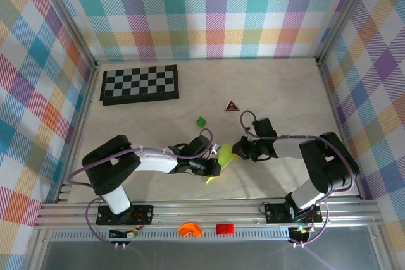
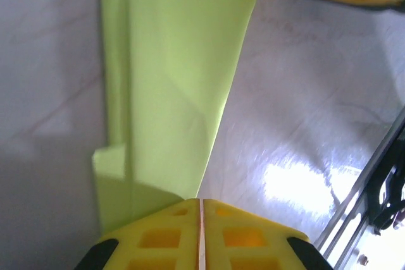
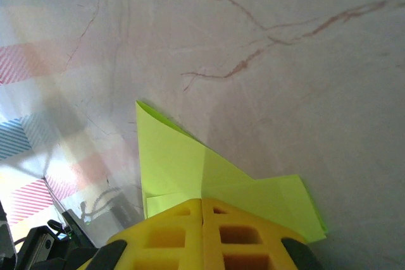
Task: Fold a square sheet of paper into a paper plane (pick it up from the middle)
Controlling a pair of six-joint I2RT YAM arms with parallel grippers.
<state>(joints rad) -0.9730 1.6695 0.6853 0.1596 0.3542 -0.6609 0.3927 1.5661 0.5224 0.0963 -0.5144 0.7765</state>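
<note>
Only the right gripper (image 3: pixel 202 205) is clenched on the lime paper plane (image 2: pixel 177 80)

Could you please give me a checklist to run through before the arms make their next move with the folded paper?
1. Grip of the left gripper on the paper plane: none, its pads are slightly apart and it only moves along the paper.
2. Grip of the right gripper on the paper plane: ok, its wrist view shows the pads together on the paper.
3. Room between the two grippers: cannot tell; they sit very close in the top view.
4. The green block and red triangle out of the way: ok, both lie apart, farther back.
5. Paper lifted off the table: cannot tell.
</note>
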